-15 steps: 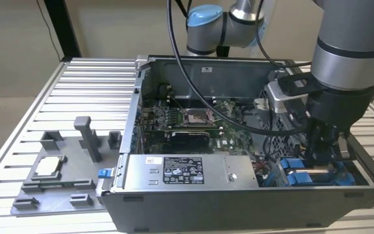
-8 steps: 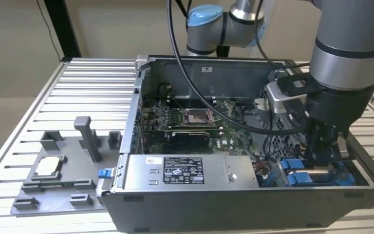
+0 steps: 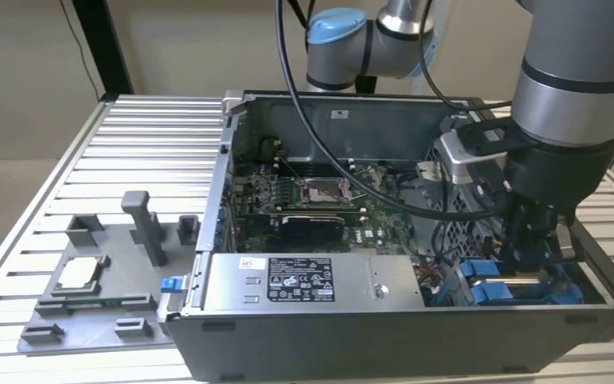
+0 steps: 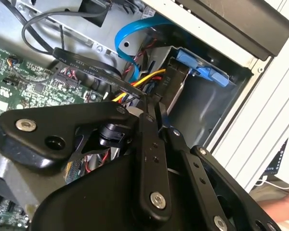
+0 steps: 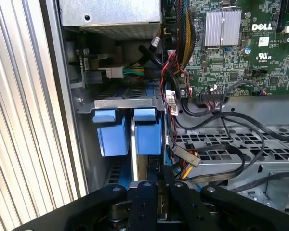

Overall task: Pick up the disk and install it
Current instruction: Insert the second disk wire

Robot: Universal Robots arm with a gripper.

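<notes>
The disk (image 3: 521,282) stands edge-up in the drive bay at the front corner of the open computer case (image 3: 392,336), on the exterior view's right. Its blue bracket (image 3: 486,290) frames it. In the first wrist view the disk (image 5: 140,166) shows as a narrow silver strip below two blue tabs (image 5: 148,131). My gripper (image 3: 524,258) reaches straight down into the bay and sits right at the disk's upper edge. The black fingers (image 5: 144,192) are shut close together, as they are in the second wrist view (image 4: 154,144). Whether they pinch an edge of the disk is hidden.
A silver power supply box with a white label (image 3: 301,280) lies beside the bay. The green motherboard (image 3: 307,200) fills the case floor. Red, yellow and black cables (image 5: 183,96) crowd the bay. A grey fixture (image 3: 105,280) holding a small silver chip (image 3: 81,274) sits at the exterior view's left.
</notes>
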